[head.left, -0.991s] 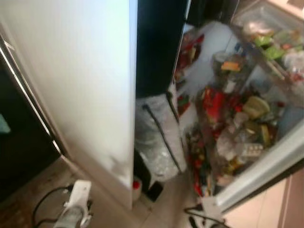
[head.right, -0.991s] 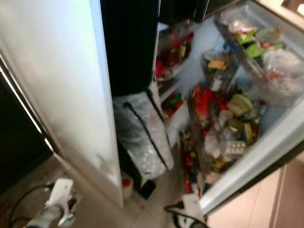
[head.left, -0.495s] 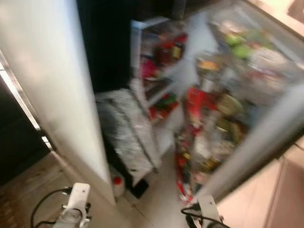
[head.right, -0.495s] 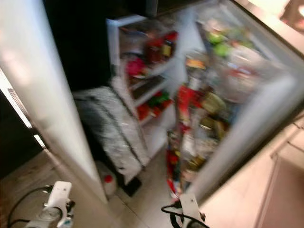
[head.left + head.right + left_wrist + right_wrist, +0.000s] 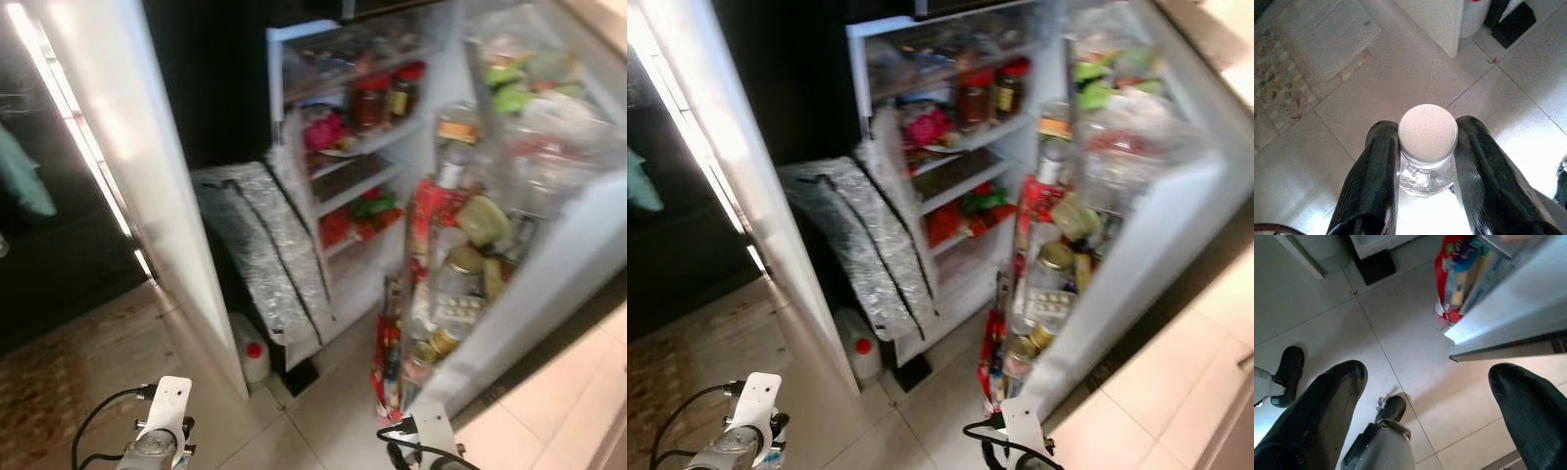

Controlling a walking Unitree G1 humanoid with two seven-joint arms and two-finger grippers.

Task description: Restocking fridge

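The fridge stands open before me, its lit shelves [image 5: 353,147] crowded with jars and packets. Its right door [image 5: 549,264] is swung wide, the racks packed with bottles, jars and bags. My left gripper [image 5: 1425,142] is shut on a clear bottle with a white cap [image 5: 1427,132], held low over the tiled floor. Both black fingers [image 5: 1378,161] press on the bottle's neck. My right gripper [image 5: 1432,379] is open with nothing in it, hanging over the floor near the foot of the right door. Both arms, left [image 5: 157,431] and right [image 5: 426,441], sit low in the eye views.
A white upright panel [image 5: 147,196] stands on my left. A silver insulated bag [image 5: 265,255] leans against the fridge's left side. A white jug with a red cap [image 5: 253,357] sits on the floor below it. A patterned rug [image 5: 49,392] lies at the left. My black foot [image 5: 1288,364] is on the tiles.
The camera has swung, so the fridge's inner shelves now sit near the middle and show more sharply. Both arms stay low as before, with the bottle still held.
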